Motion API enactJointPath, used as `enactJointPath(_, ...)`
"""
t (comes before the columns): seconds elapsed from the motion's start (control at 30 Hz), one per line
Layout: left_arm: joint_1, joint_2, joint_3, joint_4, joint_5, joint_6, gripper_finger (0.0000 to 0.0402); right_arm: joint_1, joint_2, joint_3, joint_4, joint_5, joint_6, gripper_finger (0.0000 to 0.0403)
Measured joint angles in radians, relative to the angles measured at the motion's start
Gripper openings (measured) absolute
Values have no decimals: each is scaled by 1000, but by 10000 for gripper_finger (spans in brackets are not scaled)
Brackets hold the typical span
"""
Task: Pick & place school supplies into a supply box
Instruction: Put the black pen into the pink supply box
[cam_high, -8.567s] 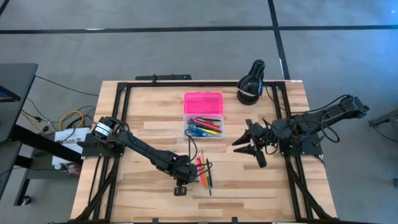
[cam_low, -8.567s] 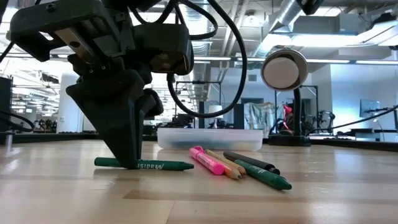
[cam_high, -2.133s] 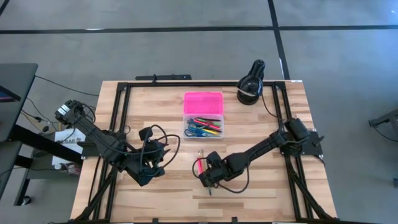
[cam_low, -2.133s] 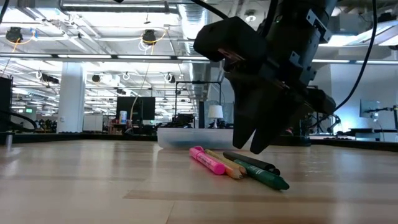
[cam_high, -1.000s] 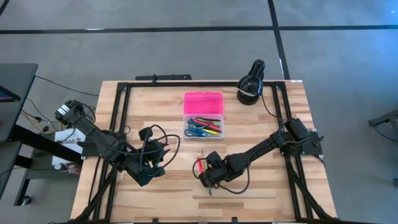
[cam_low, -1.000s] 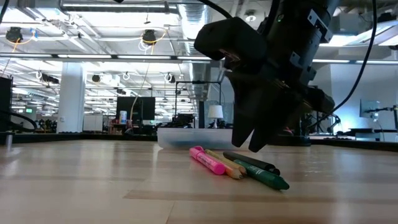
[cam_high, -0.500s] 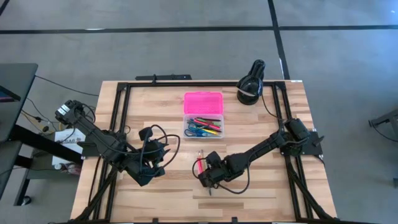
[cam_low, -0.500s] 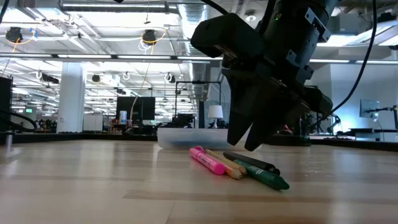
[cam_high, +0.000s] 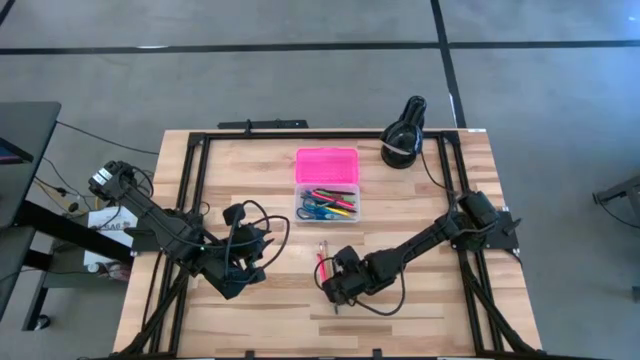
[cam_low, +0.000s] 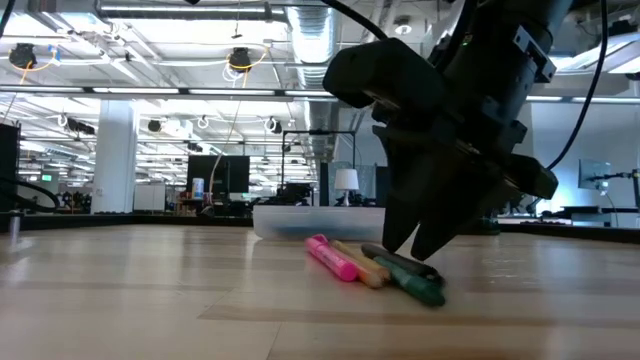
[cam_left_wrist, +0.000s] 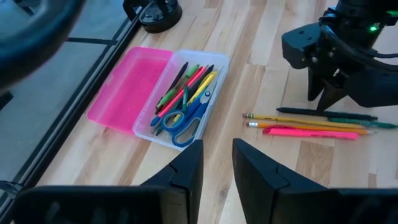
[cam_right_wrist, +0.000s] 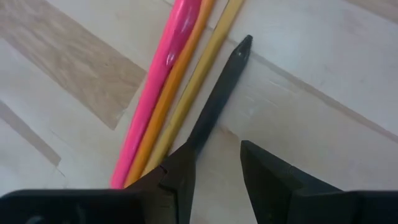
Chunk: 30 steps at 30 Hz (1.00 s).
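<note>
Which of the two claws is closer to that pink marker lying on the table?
Right. The right gripper is down right beside the pink marker; the left gripper waits farther off toward the table's left side.

The table (cam_high: 400, 210) is pale wood in glued strips, smooth and faintly satin, framed by matt black metal rails (cam_high: 205, 140). Just under the right gripper (cam_right_wrist: 214, 165), whose fingers look like matt dark plastic, lie a glossy pink marker (cam_right_wrist: 158, 87), a smooth yellow pencil (cam_right_wrist: 199, 78) and a matt black pen (cam_right_wrist: 221, 87). Beyond the left gripper (cam_left_wrist: 216, 168), the supply box (cam_left_wrist: 186, 93) has a translucent clear plastic base and a bright pink plastic lid (cam_left_wrist: 127, 87), both smooth.
</note>
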<state>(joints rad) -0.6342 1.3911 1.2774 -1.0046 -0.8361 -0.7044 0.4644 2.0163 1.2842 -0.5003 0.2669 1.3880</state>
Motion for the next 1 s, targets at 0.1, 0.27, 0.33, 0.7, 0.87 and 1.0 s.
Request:
enactJointPath(0.1, 0, 0, 0, 0, -10, 0, 80, 0, 0, -1, 0, -3, 0, 118)
enactJointPath(0.27, 0, 0, 0, 0, -11, 1, 80, -1, 0, -1, -12, 1, 0, 118)
enactJointPath(0.33, 0, 0, 0, 0, -11, 1, 80, -1, 0, -1, -11, 0, 0, 118)
enactJointPath(0.7, 0, 0, 0, -1, -10, 2, 80, -1, 0, 0, 25, -3, 10, 118)
enactJointPath(0.87, 0, 0, 0, -11, -9, 2, 80, -1, 0, 0, 56, -3, 10, 118)
enactJointPath(1.0, 0, 0, 0, -11, -9, 2, 80, -1, 0, 0, 101, -3, 2, 118)
